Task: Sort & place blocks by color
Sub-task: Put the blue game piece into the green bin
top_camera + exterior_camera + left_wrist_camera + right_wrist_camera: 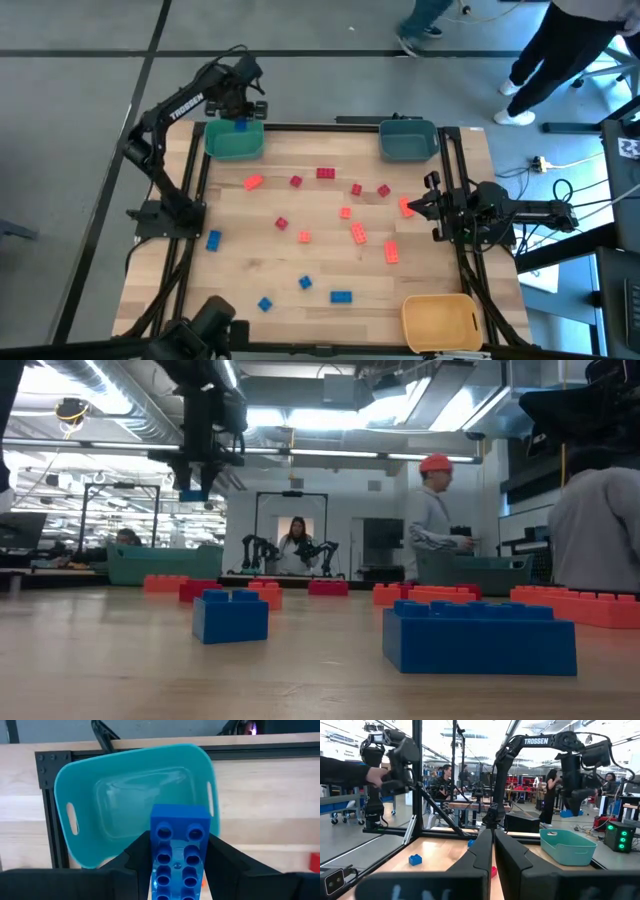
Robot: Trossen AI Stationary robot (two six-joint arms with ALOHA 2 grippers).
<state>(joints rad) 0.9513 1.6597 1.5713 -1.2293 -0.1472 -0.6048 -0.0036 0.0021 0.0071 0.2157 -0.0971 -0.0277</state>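
The left pincer (177, 870) held a blue studded plastic brick (179, 851) above the empty teal plastic bin (90, 790). The right pincer (424, 205) waited closed. Every other red, orange and blue brick lay unsorted on the wooden desk (300, 310).

Right pincer (493, 851) shut; teal bin (568, 846) and blue block (415, 860) beyond.

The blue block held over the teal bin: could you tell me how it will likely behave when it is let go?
The blue block looks like rigid moulded plastic, so it probably stays stiff. Gripped by the left gripper above the empty teal bin, it would likely drop straight in, perhaps bouncing or sliding on the smooth floor.
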